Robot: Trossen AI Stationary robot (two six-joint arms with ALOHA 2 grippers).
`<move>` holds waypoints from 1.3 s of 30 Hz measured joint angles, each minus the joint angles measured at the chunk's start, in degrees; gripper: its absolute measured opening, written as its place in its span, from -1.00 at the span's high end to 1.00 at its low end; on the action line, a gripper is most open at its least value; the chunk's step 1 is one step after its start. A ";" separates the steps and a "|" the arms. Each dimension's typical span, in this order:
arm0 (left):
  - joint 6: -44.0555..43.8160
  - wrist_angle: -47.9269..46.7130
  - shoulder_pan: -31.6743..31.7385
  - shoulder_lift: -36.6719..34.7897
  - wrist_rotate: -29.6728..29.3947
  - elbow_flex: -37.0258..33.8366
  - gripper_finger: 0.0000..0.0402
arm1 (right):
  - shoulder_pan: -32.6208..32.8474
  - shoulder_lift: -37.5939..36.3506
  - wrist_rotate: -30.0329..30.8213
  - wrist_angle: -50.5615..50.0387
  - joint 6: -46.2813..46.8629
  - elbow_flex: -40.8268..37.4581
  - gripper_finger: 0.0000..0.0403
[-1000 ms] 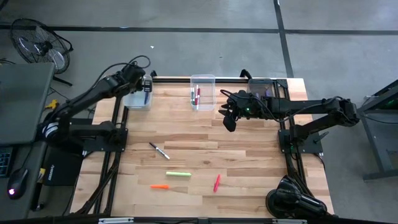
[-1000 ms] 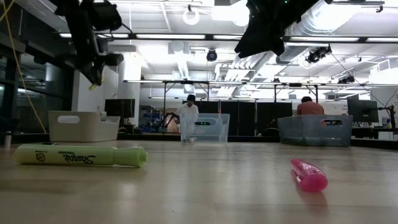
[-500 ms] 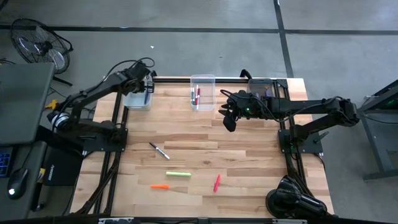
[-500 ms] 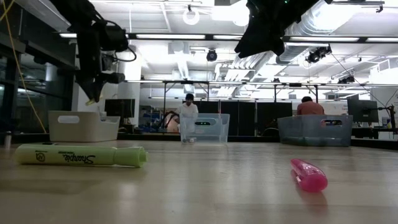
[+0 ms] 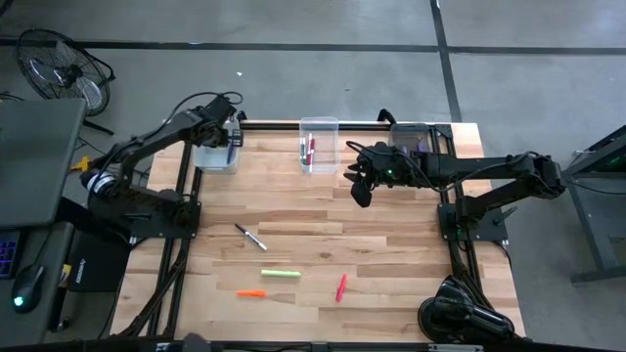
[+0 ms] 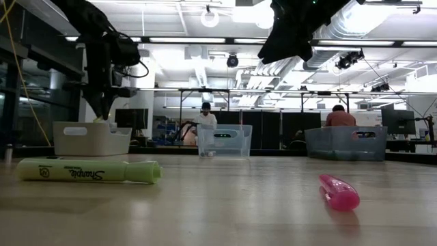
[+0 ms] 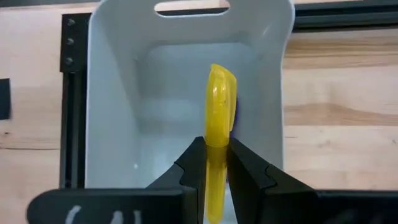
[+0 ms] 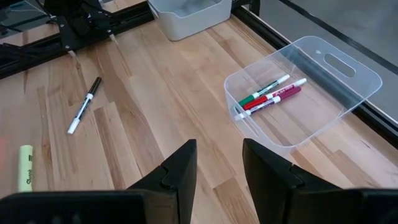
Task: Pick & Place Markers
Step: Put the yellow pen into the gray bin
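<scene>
My left gripper (image 7: 216,148) is shut on a yellow marker (image 7: 221,93) above the white bin (image 7: 118,81) at the table's far left; a purple marker (image 7: 234,112) shows behind it in that bin. In the high view this gripper (image 5: 225,135) hangs over the bin (image 5: 210,156). My right gripper (image 8: 217,167) is open and hovers over bare table near the clear bin (image 8: 348,81), which holds green and red markers (image 8: 270,93). A black-and-white marker (image 5: 251,237), a light green one (image 5: 281,274), an orange one (image 5: 250,292) and a red one (image 5: 340,286) lie flat on the table. My left gripper pinches the yellow marker between its two fingers, on the barrel (image 7: 217,134). The fingers come from above, pointing down, and lie along the marker. The marker is lifted clear, with its free end (image 7: 221,71) reaching past the fingertips toward the bin's floor.
A third bin (image 5: 423,135) stands at the far right under the right arm. The table's middle is bare wood between the bins and the loose markers. In the low view, people (image 6: 206,119) and desks show in the room beyond the table. A fan (image 5: 59,64) stands off the left.
My left gripper has come down toward the white bin, carrying the yellow marker with it, and its arm has swung slightly. The right arm and the loose markers have stayed put.
</scene>
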 joint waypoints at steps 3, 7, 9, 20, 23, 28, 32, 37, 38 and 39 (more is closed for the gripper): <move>0.10 0.09 0.02 1.07 0.19 0.00 0.78 | -0.01 -0.02 -0.01 0.00 -0.04 0.00 0.41; -0.01 0.07 0.00 2.98 0.63 -0.02 0.78 | -0.01 0.00 -0.04 0.00 -0.87 0.00 0.41; -0.02 0.10 0.00 4.21 1.30 -0.02 0.78 | -0.01 -0.02 -0.04 0.00 -0.88 0.00 0.41; 0.29 1.12 0.00 10.52 1.66 -0.06 0.78 | -0.01 -0.02 -1.01 0.00 -0.87 0.00 0.41; 0.39 1.95 0.00 11.94 1.85 -0.07 0.78 | 0.01 -0.02 -1.35 0.00 -0.87 0.00 0.41; 0.57 2.14 0.00 13.91 2.90 -0.09 0.78 | -0.01 -0.02 -1.57 -0.02 -0.87 0.00 0.41; 1.49 2.17 0.00 14.81 2.93 -0.09 0.78 | -0.01 -0.02 -1.57 0.00 -0.87 0.00 0.41; 2.89 2.33 0.02 15.04 2.90 -0.09 0.78 | -0.01 -0.02 -1.57 0.00 -0.87 0.00 0.41; 3.47 2.36 0.02 15.04 2.89 -0.09 0.78 | 0.01 -0.02 -1.57 -0.02 -0.87 0.00 0.41; 4.14 2.34 0.02 15.04 2.86 -0.09 0.78 | 0.01 -0.02 -1.57 0.00 -0.87 0.00 0.41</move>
